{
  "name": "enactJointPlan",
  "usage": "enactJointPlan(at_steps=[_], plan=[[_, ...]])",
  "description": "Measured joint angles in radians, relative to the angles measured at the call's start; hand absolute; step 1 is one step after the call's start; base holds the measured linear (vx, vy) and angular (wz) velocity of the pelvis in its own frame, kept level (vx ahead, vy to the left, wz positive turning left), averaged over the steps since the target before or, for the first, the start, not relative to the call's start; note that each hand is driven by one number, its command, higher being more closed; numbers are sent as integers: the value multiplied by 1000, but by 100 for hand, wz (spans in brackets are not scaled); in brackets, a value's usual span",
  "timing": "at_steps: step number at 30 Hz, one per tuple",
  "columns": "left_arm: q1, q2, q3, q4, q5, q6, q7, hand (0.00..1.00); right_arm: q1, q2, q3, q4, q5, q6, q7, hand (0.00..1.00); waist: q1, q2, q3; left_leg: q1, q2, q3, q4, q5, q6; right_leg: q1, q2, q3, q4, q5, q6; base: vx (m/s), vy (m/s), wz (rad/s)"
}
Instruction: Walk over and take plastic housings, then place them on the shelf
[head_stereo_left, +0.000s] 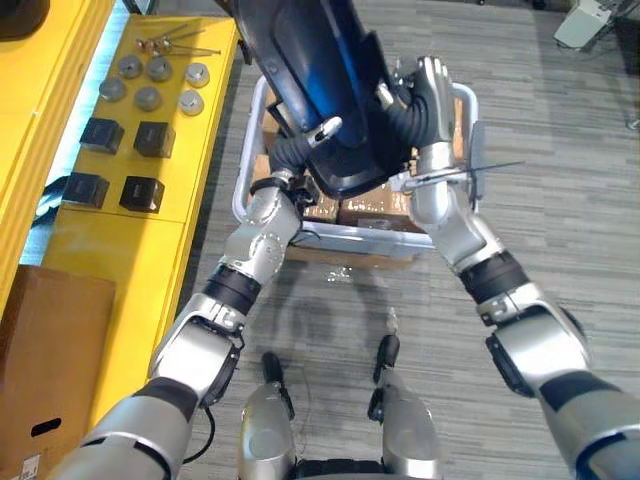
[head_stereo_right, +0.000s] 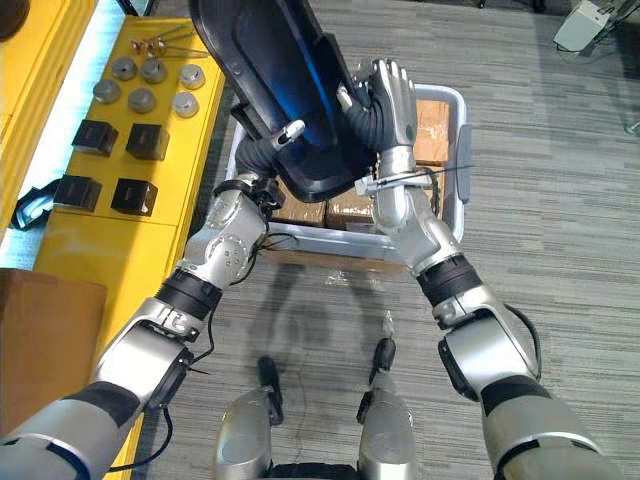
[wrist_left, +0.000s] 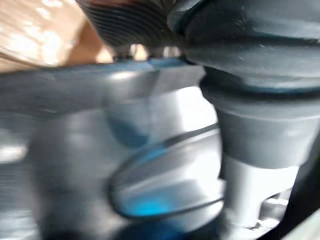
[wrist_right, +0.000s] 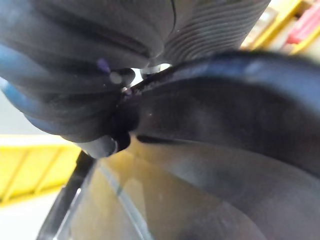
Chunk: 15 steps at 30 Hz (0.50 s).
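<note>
We see the large glossy blue-black plastic housing (head_stereo_right: 268, 70), a curved shell with a raised rim, held up in the air between our two hands. It is tilted, with its hollow side facing us. It hangs above the pale grey plastic crate (head_stereo_left: 249, 190), clear of the crate's rim.

Our right hand (head_stereo_right: 390, 95) lies against the housing's right edge. Its fingers (head_stereo_right: 384, 72) are straight and close together, pointing up, beside the shell, with the thumb hooked over its rim.

Our left hand (head_stereo_left: 290, 150) reaches in under the lower left edge of the housing, its dark ribbed cover just below the rim. The shell hides most of it, and we cannot tell whether this hand is spread or closed. In the left wrist view the housing's shiny surface sits right against the ribbed cover.

The crate stands on the grey striped floor (head_stereo_left: 560, 150) and holds brown cardboard-wrapped parcels (head_stereo_left: 372, 211), lying side by side.

To our left runs the yellow shelf (head_stereo_left: 195, 170), well apart from the housing. On it lie round grey metal discs (head_stereo_left: 148, 98) in a loose cluster and, nearer to us, black cube-shaped blocks (head_stereo_left: 154, 138) set in two rows. A brown cardboard box (head_stereo_left: 45, 360) stands beside the shelf's near end.
</note>
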Motion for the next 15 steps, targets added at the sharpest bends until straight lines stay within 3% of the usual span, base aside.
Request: enactJointPlan(at_steps=[3,6,11,15], plan=[[91,-39,5,-22,-16,-68,14,100,103,36,4,-82,-2,1,-23,100,-1,15,-57,12,-4,1,-25,-1,-1,12,2,-5,-18,0,1,31,11,2],[154,-57,5,-36,-15,-96,14,100,178,68,5,-110,-2,2,-45,100,3,23,-101,14,-4,0,-34,0,-1,11,3,-9,-18,-2,0,56,20,3],[288,-64,6,-146,-1,-110,16,100,305,98,16,-199,0,0,-60,100,4,19,-137,67,-8,-3,-57,0,-1,59,0,-27,-18,-8,3,19,23,5],[443,-94,5,-234,63,-135,49,100,430,134,44,-244,19,-8,-60,100,12,10,-224,86,-14,-5,-80,1,-2,71,-5,-31,-18,-24,11,26,14,3]])
